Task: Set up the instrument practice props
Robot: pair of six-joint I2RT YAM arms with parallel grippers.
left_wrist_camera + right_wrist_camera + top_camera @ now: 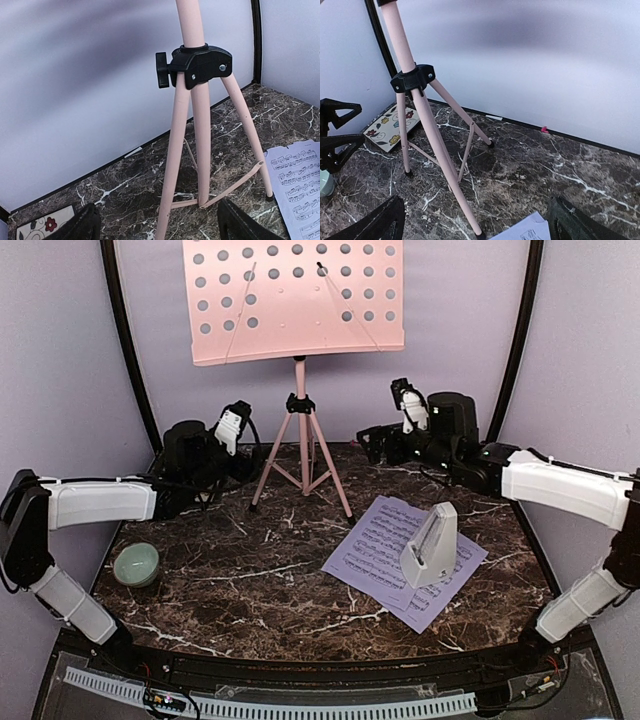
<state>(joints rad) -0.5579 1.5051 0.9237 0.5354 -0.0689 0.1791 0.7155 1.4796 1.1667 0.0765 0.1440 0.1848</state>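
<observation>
The pink music stand (293, 300) is upright at the back of the table, and its tripod legs (300, 455) rest on the marble. Two white sheet-music pages (375, 545) lie flat at the right. The white-grey metronome (432, 543) stands on top of them. My left gripper (250, 465) is open just left of the tripod. In the left wrist view its fingers (82, 225) stand wide, short of the tripod legs (200, 150). My right gripper (372, 442) is open to the right of the tripod. Nothing lies between its fingers (577, 222), and a corner of the pages (525, 231) shows below.
A pale green bowl (136, 564) sits at the front left of the table. A floral coaster (392, 127) lies by the back wall to the left of the tripod. Grey walls close the table in at the back and on both sides.
</observation>
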